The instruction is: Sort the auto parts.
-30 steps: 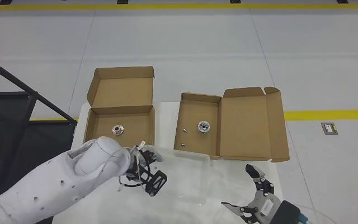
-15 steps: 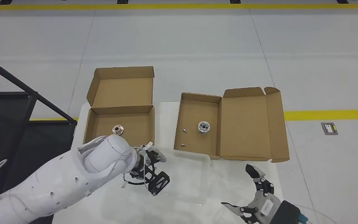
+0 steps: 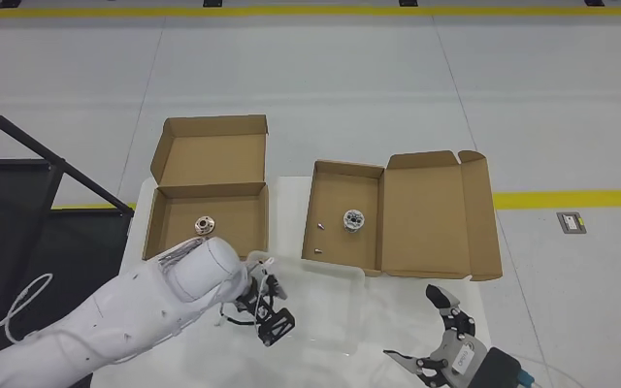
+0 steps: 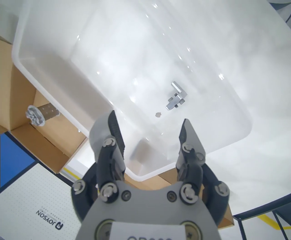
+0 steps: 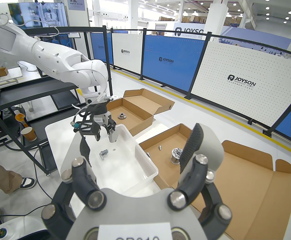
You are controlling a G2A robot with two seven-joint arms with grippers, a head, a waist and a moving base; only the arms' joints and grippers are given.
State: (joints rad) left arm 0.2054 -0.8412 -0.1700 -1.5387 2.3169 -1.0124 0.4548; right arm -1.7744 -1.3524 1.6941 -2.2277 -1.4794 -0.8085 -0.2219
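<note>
Table [image 3: 289, 209], bin [image 4: 52, 73] beneath spread left pincer [image 4: 148, 118]

In the top view the left arm [image 3: 165, 310] covers the near corner of the white bin [image 3: 330, 270], and the bottom edge cuts off the body of the right tool [image 3: 408, 321]. A fleck [image 4: 158, 114] beside the metal bracket [image 4: 176, 97] is too small to identify, as are two small metal pieces [image 3: 319, 229] in the right box [image 3: 335, 199].

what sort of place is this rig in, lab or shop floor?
Probably a fenced robot test cell inside a big industrial hall: blue and white pegboard partitions stand along one side, yellow floor lines mark the area, and a column rises in the open hall behind.
</note>
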